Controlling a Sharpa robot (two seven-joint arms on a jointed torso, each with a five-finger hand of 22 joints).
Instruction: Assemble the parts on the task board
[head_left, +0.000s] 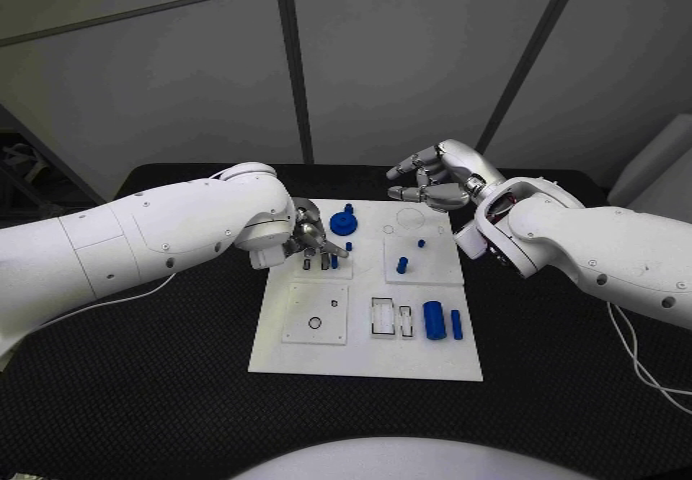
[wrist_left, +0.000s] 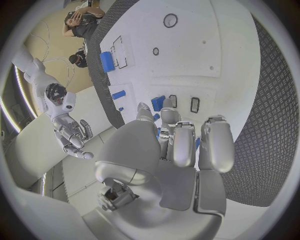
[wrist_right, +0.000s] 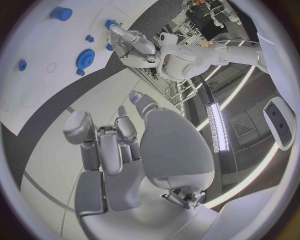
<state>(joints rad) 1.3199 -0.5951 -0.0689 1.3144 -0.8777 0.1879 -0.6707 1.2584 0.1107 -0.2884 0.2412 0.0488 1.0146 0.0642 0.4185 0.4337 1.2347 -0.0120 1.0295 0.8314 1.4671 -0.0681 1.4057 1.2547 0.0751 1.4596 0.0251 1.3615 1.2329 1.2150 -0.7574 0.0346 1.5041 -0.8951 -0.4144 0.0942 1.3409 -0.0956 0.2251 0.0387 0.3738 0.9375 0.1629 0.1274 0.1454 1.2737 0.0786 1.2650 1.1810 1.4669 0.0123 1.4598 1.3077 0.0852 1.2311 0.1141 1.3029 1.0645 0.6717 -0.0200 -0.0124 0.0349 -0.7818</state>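
My left hand (head_left: 307, 238) hovers over the left part of the white rectangular task board (head_left: 368, 365), fingers curled in over a small blue part (wrist_left: 158, 103) by the slots there; whether it actually pinches that piece I cannot tell, since the fingers hide the contact. I judge the posture is meant to grasp that piece. My right hand (head_left: 436, 175) hangs raised beyond the board's far edge, fingers curled loosely on nothing, evidently parked clear. On the board, the blue toothed gear (head_left: 343, 221) stands beside my left hand; a short blue cylinder (head_left: 434, 320) and slim blue bar (head_left: 456, 323) lie nearer me, unassembled.
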